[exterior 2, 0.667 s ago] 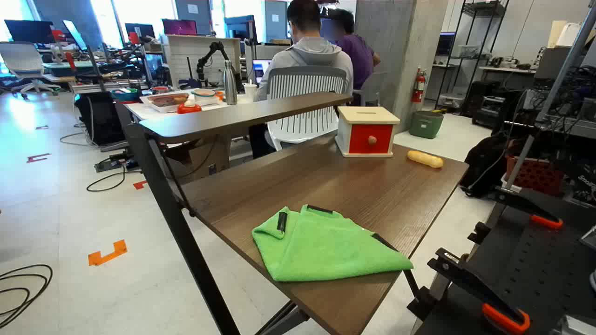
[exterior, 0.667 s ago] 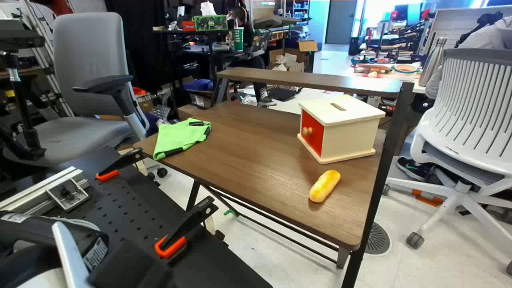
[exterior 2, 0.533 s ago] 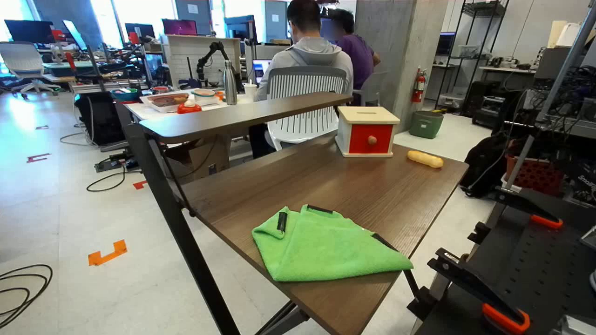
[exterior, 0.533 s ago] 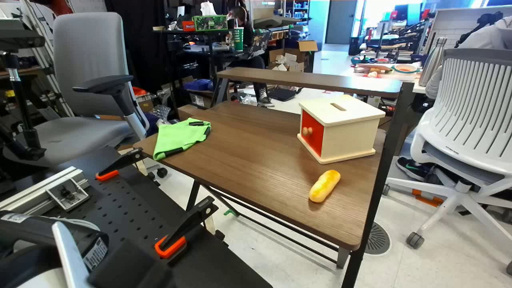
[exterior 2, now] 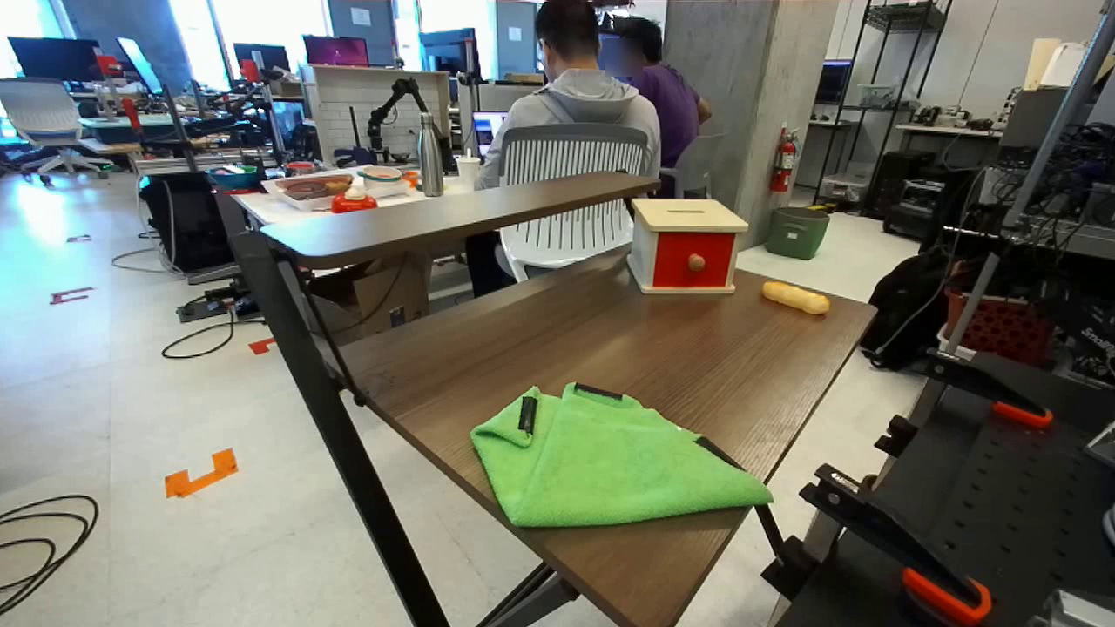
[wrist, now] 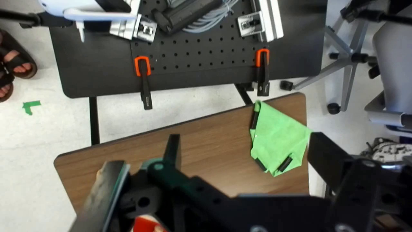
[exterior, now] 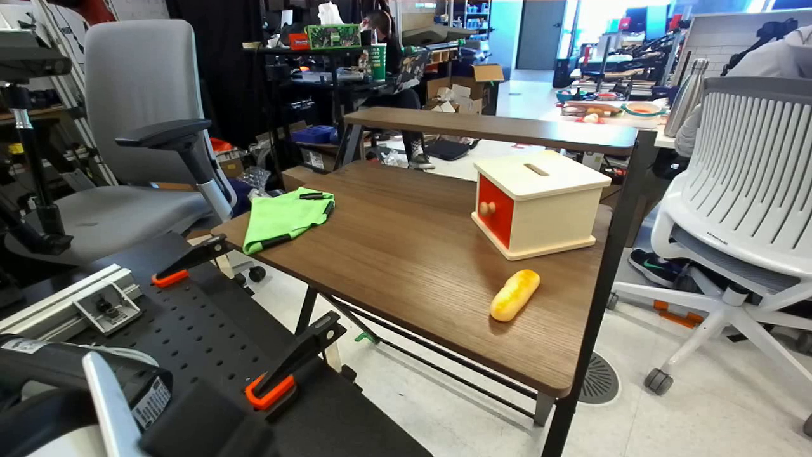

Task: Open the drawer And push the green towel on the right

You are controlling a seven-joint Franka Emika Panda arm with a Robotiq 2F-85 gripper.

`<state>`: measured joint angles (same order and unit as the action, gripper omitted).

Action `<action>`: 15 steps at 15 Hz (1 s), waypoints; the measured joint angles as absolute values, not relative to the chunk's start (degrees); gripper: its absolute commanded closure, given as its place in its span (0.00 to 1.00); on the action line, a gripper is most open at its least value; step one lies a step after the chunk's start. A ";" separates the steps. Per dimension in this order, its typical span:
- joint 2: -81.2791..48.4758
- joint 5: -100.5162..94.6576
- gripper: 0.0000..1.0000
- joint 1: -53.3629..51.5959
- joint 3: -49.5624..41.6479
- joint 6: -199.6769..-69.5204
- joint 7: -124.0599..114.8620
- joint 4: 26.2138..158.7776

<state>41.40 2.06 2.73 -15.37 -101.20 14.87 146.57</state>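
The drawer is a red-fronted drawer [exterior 2: 692, 263] in a pale wooden box [exterior 2: 688, 213], with a round wooden knob. It looks shut. In an exterior view the red front [exterior: 494, 206] faces the towel's side of the table. The green towel [exterior 2: 623, 466] lies folded and flat at the opposite end of the table, with black strips on its edges; it also shows in an exterior view [exterior: 285, 219]. In the wrist view my gripper [wrist: 248, 141] is open and empty, high above the table, with the towel [wrist: 280, 138] below between its fingers. The gripper shows in neither exterior view.
A yellow bread-like roll [exterior: 515, 295] lies on the brown table [exterior: 380, 254] near the box. A raised shelf [exterior: 495, 130] runs along the table's long side. A black pegboard bench [exterior: 209, 343] with orange-tipped clamps [exterior: 273, 390] stands across a floor gap.
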 measured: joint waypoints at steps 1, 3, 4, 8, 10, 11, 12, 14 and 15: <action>40.66 2.18 0.00 2.72 -14.96 -105.67 14.32 147.76; 38.48 2.21 0.00 2.72 -13.92 -115.34 13.41 150.20; 37.01 2.21 0.00 2.71 -13.32 -120.09 12.93 151.35; 28.28 2.22 0.00 2.56 -10.35 -135.08 9.00 153.66; 22.68 2.22 0.00 2.56 -8.72 -141.23 6.12 153.52; 19.53 2.23 0.00 2.56 -8.03 -143.70 4.67 153.18; 16.48 2.53 0.00 2.49 -7.53 -145.79 3.64 152.64; 10.22 4.91 0.00 2.08 -7.10 -148.78 2.62 150.59; 6.93 6.17 0.00 1.97 -6.94 -150.15 2.14 149.01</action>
<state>6.93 6.17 1.97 -6.94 -150.15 2.14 149.01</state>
